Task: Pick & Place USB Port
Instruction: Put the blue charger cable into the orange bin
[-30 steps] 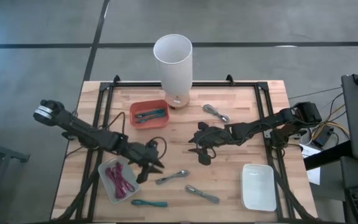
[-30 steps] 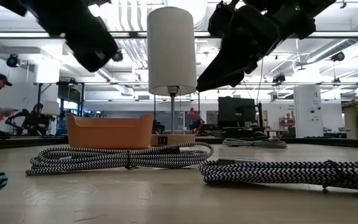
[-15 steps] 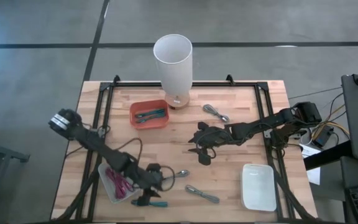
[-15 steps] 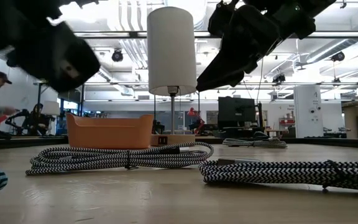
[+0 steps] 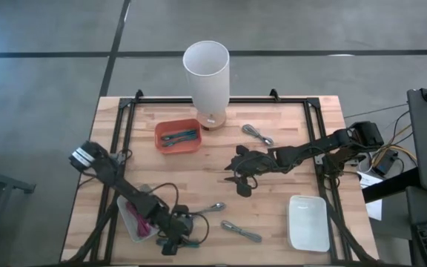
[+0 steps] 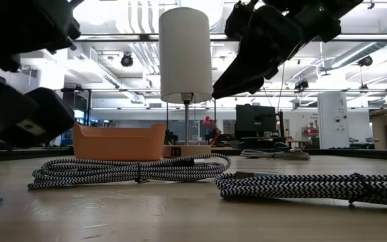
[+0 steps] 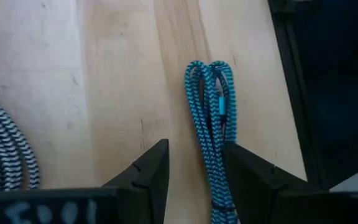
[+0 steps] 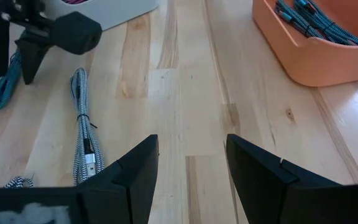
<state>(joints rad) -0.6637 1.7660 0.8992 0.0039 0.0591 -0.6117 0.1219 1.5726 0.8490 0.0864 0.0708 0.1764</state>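
Left gripper [image 7: 194, 171] low at table's near edge, jaws parted astride teal cable bundle [image 7: 213, 118] — not clamped yet. Pickup pending, placing too; orange bin [image 5: 177, 136] already holds teal cables, likely destination. Black-white cable [image 5: 241, 231] just beside, pink-cable tray [image 5: 141, 216] close — tight quarters. Right gripper [image 5: 240, 180] part open, empty, waiting mid-table.
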